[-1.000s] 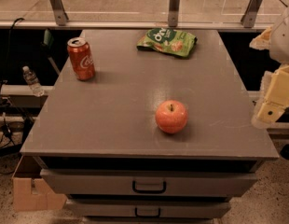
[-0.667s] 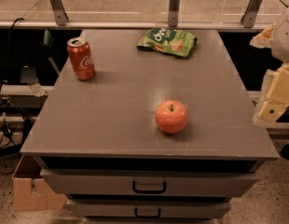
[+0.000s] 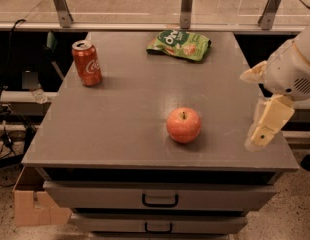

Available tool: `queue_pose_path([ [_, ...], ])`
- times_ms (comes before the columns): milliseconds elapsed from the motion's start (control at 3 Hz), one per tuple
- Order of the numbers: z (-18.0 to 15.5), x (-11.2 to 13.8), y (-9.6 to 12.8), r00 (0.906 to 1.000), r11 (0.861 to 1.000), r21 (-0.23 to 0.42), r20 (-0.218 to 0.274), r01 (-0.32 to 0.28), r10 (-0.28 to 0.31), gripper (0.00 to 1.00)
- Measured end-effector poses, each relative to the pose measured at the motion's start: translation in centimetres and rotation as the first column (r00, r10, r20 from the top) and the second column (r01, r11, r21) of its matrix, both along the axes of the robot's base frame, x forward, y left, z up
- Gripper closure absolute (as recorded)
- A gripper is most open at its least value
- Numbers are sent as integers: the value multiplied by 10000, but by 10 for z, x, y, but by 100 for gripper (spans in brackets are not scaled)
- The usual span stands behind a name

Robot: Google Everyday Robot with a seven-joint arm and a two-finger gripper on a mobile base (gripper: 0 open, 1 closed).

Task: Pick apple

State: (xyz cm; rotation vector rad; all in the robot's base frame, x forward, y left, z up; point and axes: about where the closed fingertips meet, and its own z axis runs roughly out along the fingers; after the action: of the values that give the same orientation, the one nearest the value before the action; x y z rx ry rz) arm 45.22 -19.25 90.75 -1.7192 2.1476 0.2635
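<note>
The apple [image 3: 183, 125] is round and red-pink with a short dark stem. It sits on the grey table top [image 3: 120, 119], right of centre and near the front edge. My gripper [image 3: 258, 104] is at the right edge of the table, to the right of the apple and apart from it. Its two cream fingers [image 3: 267, 124] stand spread with nothing between them. The white arm [image 3: 295, 69] comes in from the right.
A red soda can [image 3: 87, 63] stands at the back left of the table. A green snack bag [image 3: 179, 45] lies at the back centre. Drawers [image 3: 160, 199] are under the table top. A cardboard box [image 3: 32, 206] is on the floor at left. A railing runs behind.
My gripper has moved left and a little down, closer to the table's right edge and the apple. The apple, can and bag have not moved.
</note>
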Motion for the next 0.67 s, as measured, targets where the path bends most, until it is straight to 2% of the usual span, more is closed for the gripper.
queue_pose_path([
  [333,-24,-2,30,9965,9907,1263,-593,-506,584,0],
  [667,-33,-5,61,9896,9647,2395,-646,-1095,1284,0],
])
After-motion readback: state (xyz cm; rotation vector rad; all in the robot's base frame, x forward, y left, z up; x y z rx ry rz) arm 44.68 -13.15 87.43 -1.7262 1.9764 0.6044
